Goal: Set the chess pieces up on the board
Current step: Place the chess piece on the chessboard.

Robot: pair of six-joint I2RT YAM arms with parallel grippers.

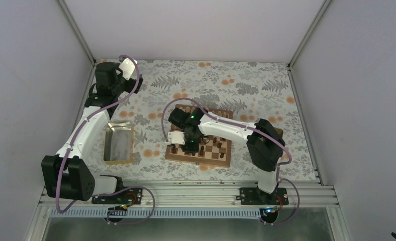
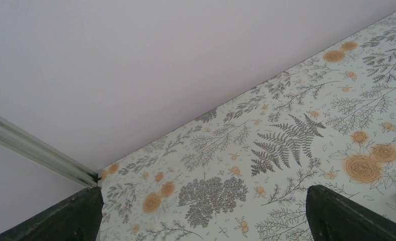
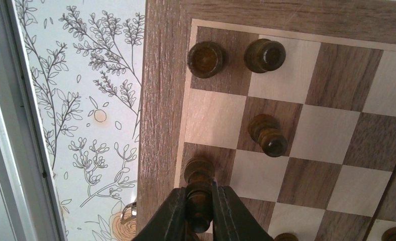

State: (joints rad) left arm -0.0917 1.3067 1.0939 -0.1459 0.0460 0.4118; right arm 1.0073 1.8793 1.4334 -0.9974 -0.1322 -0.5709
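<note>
Plainly, the right claw (image 3: 200, 192) is closed on a dark chess piece (image 3: 199, 173), pinching its upper half between both fingers. That piece sits at 6 o'clock in the right wrist view, on a dark square of the row beside the plain border. Its foot seems to rest on the wood, though the angle leaves that unsure. In the top view the board (image 1: 196, 159) lies near the table's middle, with the claw over its 7 o'clock corner. Past that border runs a bare strip of flowered tablecloth (image 3: 85, 100), then the metal rail (image 3: 0, 150) at the table's edge. One metal tray (image 1: 107, 145) lies at 9 o'clock of the board, with open cloth between them. The left claw (image 2: 204, 193) hangs at 11 o'clock by the far corner, its fingers spread wide over bare cloth with nothing between them. Seven dark pieces show in the right wrist view. These are the gripped one, one partly hidden just below it, a corner piece (image 3: 205, 58) and its neighbour (image 3: 264, 55) at 12 o'clock, a middle piece (image 3: 269, 136), and two cut off at 5 o'clock. From above the pieces are too small to count.
</note>
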